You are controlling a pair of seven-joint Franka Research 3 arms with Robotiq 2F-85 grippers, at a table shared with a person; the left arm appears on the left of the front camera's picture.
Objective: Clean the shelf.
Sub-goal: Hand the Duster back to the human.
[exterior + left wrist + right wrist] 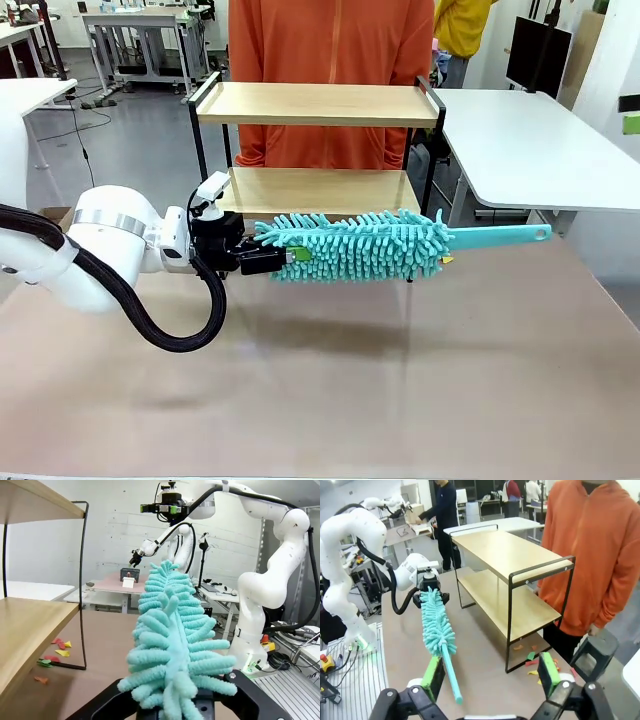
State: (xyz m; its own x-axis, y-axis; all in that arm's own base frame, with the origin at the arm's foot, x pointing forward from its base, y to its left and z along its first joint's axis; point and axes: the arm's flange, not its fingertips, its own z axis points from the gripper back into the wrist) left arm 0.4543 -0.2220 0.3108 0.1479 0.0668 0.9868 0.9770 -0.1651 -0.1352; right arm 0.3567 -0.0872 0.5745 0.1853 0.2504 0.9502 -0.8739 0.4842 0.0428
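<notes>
The left gripper [292,256] is clamped on the fluffy end of a turquoise chenille duster [355,245] with a long plastic handle; its long axis runs left to right, parallel to and just on the near side of the two-tier wooden shelf with a black metal frame [318,104], level with the lower board; the right gripper [490,676] stands with jaws apart, empty, near the handle tip; so the left arm is better placed to sweep farther in.

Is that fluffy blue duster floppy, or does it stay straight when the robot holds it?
The duster probably stays fairly stiff: gripped at one end by the left tool, it sticks out level without drooping. Its fluffy strands look soft and bendy. It seems light.
</notes>
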